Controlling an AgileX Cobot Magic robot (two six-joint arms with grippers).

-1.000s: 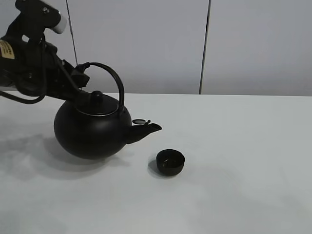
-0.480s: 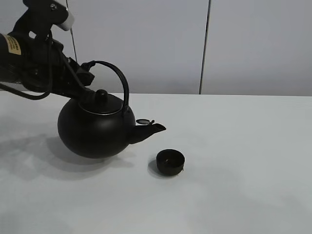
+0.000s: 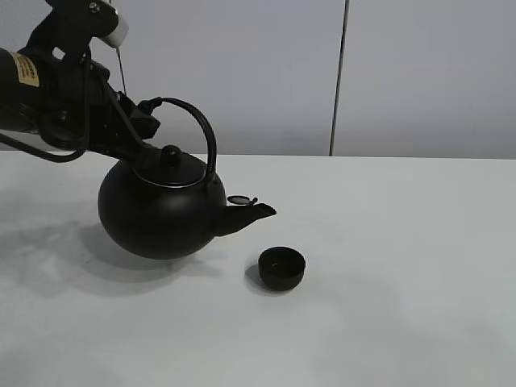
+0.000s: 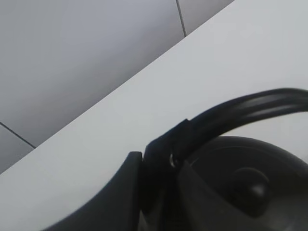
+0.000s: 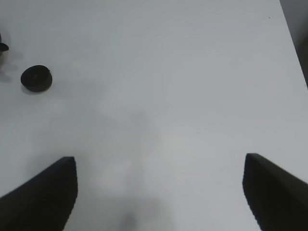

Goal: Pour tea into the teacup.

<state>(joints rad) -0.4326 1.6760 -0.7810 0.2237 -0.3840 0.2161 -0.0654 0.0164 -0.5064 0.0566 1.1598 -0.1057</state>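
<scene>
- Got the left gripper pinched on the hoop handle of the big black kettle, gripping low on the side away from the spout
- Same grip up close in the left wrist view: dark fingers clamped on the handle, right by the lid knob
- Held over the left half of the tabletop, apparently just off the surface, tipped a little toward the spout side, small spout flap popped up
- Spotted the teacup upright around the middle of the tabletop, just beside and below the spout tip, not touching the kettle; also shows up tiny in the right wrist view
- Can't tell about any tea in there, too dark inside
- Got the right gripper spread wide with nothing between the jaws, over bare tabletop well apart from the teacup
</scene>
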